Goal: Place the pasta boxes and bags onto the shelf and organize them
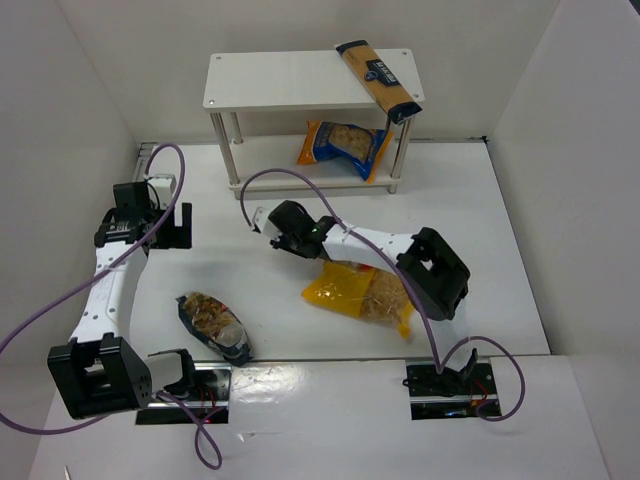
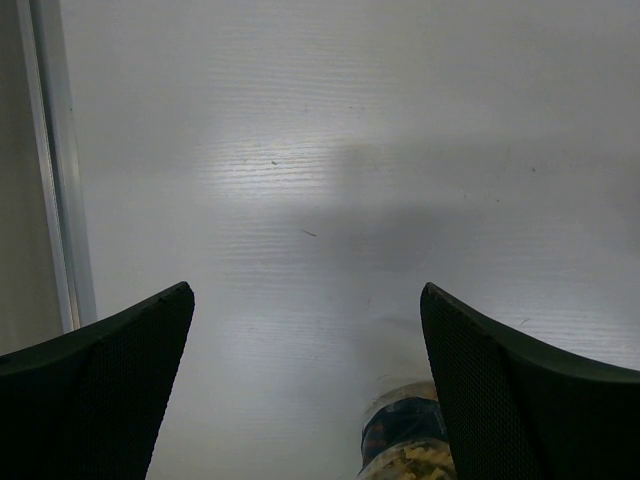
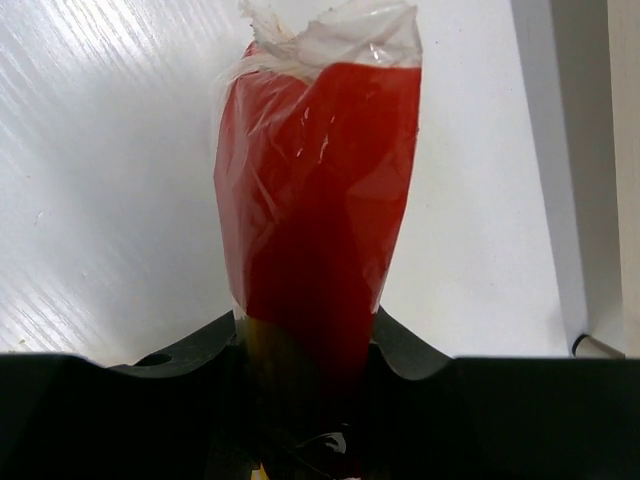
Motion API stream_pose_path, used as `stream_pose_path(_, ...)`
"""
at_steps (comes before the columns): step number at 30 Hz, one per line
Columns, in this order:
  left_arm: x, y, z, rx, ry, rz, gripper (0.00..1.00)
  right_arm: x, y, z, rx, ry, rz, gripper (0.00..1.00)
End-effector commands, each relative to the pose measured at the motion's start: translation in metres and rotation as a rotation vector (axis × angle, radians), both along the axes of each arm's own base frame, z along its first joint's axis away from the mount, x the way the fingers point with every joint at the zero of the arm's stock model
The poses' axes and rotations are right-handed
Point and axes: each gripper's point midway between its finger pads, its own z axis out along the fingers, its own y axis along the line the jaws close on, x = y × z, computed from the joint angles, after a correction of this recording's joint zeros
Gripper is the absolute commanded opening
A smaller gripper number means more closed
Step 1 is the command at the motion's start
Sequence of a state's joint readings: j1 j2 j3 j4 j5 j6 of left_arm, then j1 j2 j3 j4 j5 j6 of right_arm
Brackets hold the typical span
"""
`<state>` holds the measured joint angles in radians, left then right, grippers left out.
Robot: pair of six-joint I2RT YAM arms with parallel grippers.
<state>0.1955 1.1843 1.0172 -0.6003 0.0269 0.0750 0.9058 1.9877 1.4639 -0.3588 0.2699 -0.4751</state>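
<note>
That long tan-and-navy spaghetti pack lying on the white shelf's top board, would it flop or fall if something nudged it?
Probably stiff: the long tan-and-navy spaghetti pack lies straight though its near end juts past the top board. A nudge there might tip it off.

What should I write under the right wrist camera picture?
Right gripper pinching the red pasta pack, white table behind it.

Lower end of red pack (image 3: 318, 200) buried between fingers of right gripper (image 3: 308, 322); pack not made out in overhead view. Top edge of yellow bag (image 1: 345, 290) under right arm (image 1: 400, 255). Dark-blue bag (image 2: 405, 440) cut by bottom edge in left wrist view. Print on spaghetti pack (image 1: 378, 75) too small to read.
</note>
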Motion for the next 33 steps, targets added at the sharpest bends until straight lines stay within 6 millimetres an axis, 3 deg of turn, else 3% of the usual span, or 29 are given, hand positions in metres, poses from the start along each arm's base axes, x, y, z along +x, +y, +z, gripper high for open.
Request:
stream_pose_path(1,0.005,0.002,0.001,0.006,-0.005,0.002,1.0,-0.001,0.021,0.016,0.093,-0.032,-0.011,0.48)
stream_pose_path(4,0.005,0.002,0.004,0.008,-0.016,0.002,1.0,-0.006,0.014,0.031,0.109,-0.044,-0.011,0.81)
stream_pose_path(7,0.003,-0.001,0.003,0.001,-0.018,-0.006,1.0,-0.012,0.006,0.06,0.143,-0.078,-0.003,0.94)
stream_pose_path(9,0.003,-0.001,0.003,0.001,-0.018,-0.006,1.0,-0.015,-0.006,0.062,0.135,-0.073,-0.012,0.99)
stream_pose_path(12,0.003,-0.002,0.003,-0.006,-0.019,-0.012,1.0,-0.021,-0.026,0.063,0.142,-0.05,-0.018,0.99)
stream_pose_path(17,0.003,-0.003,0.003,-0.006,-0.02,-0.025,1.0,-0.023,-0.063,0.04,0.079,-0.017,-0.043,0.99)
stream_pose_path(23,0.003,-0.003,0.003,-0.006,-0.02,-0.025,1.0,-0.023,-0.077,0.02,0.06,0.031,0.001,0.99)
stream_pose_path(27,0.003,-0.003,0.003,-0.006,-0.02,-0.025,1.0,-0.005,-0.09,0.011,0.061,0.036,-0.001,0.99)
stream_pose_path(33,0.004,-0.003,0.0,-0.008,-0.009,-0.025,1.0,0.026,-0.099,0.021,0.071,0.003,0.042,0.99)
